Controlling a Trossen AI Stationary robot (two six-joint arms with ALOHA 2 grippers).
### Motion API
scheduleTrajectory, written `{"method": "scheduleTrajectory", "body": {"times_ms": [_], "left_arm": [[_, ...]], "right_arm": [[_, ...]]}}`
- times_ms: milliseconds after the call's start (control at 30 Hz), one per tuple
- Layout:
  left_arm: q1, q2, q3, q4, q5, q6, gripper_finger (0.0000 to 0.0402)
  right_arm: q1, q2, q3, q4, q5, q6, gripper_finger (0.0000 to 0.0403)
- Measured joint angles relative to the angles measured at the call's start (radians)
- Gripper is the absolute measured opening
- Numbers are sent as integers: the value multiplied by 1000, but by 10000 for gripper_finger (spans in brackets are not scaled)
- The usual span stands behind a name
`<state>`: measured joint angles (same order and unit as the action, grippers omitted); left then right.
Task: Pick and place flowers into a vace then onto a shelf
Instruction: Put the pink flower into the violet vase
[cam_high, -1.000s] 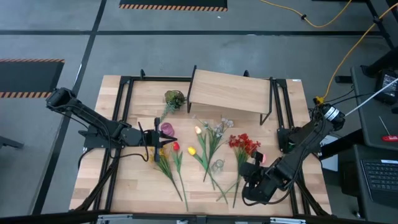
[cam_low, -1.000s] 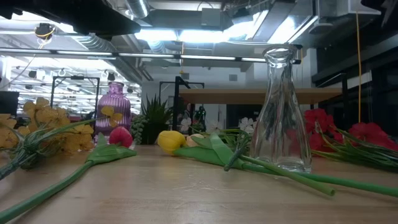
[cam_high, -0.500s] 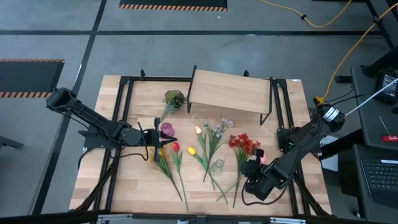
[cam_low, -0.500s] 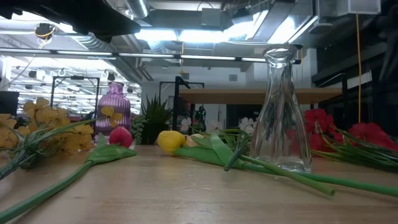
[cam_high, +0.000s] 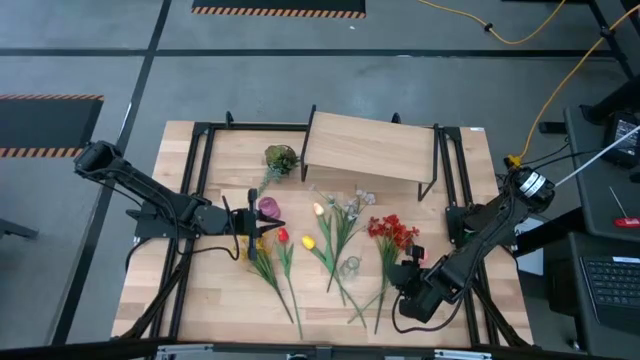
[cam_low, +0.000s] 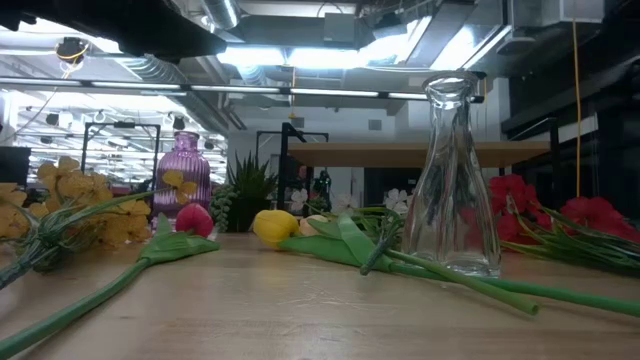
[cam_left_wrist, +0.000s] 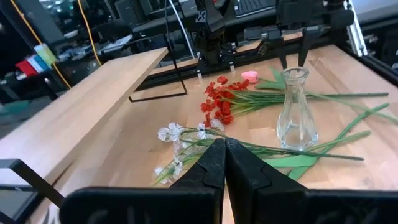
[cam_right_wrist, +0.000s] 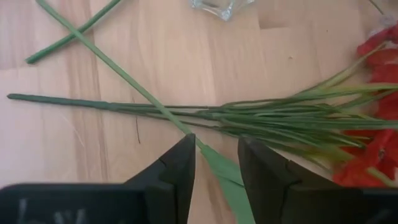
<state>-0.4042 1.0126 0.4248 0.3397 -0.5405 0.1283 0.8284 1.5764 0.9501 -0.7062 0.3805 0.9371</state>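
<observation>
Wooden table (cam_high: 220, 300) carries scattered flowers (cam_high: 335, 235) before the shelf (cam_high: 370, 148); right gripper (cam_right_wrist: 216, 163) hovers parted over green stems beside the clear vase (cam_low: 455, 180), gripping nothing. Left gripper (cam_left_wrist: 224, 163) waits shut, empty.

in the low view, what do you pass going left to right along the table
yellow blooms → purple vase → red tulip → yellow tulip → clear vase → red flowers
</observation>
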Motion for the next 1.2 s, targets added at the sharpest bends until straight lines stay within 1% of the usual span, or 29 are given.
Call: {"method": "scheduleTrajectory", "body": {"times_ms": [300,400,633,867,1200], "left_arm": [[0,0,0,0,1,8,6],[0,0,0,0,1,14,6],[0,0,0,1,1,24,6],[0,0,0,1,2,17,6],[0,0,0,1,4,14,6]], "right_arm": [[0,1,0,31,-12,30,106],[0,22,0,32,-20,28,100],[0,108,3,29,-118,-30,101],[-1,140,23,21,-114,-62,103],[-3,110,23,-9,-113,-57,103]]}}
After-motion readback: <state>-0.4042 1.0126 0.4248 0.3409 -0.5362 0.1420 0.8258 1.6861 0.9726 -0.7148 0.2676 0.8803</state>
